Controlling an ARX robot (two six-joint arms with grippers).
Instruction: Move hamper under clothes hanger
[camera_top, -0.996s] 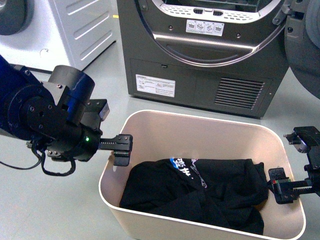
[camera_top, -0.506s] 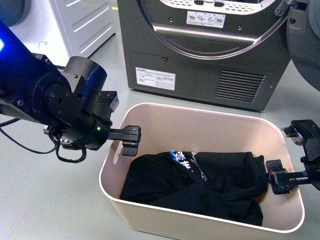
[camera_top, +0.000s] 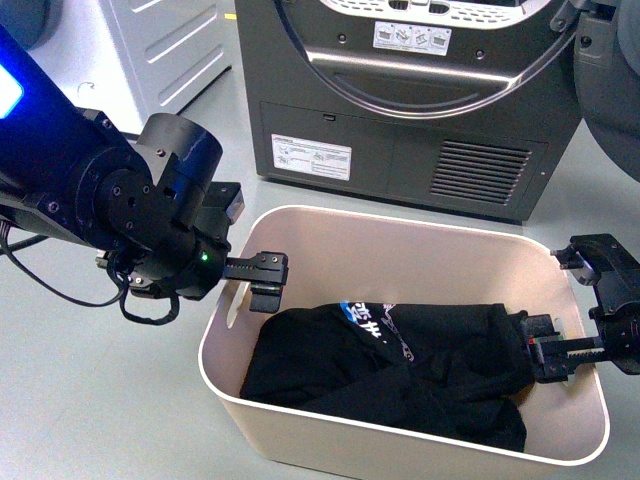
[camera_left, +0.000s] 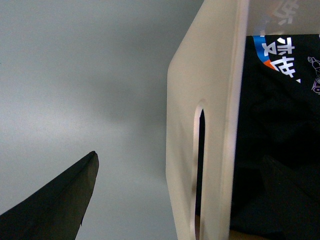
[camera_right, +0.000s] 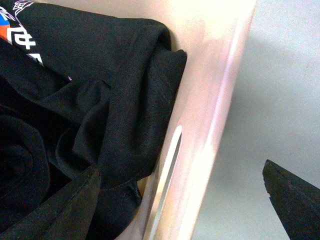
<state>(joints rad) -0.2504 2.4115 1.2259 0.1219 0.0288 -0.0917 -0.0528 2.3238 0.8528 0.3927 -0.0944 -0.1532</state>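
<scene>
Left end effector: jaws wide apart, straddling left short wall of cream rounded-corner plastic hamper at the slot handle, gripping nothing. Right end effector: same on right wall, inner finger beside crumpled black printed garment in hamper. Hamper on grey floor, just before dark-grey front-loading machine.

Hamper on floor, near centre; garment in it. Dryer behind. Left gripper at left wall, right gripper at right wall.

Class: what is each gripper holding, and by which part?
Nothing yet: left gripper and right gripper, both open, straddle end walls of the hamper, unclamped.
</scene>
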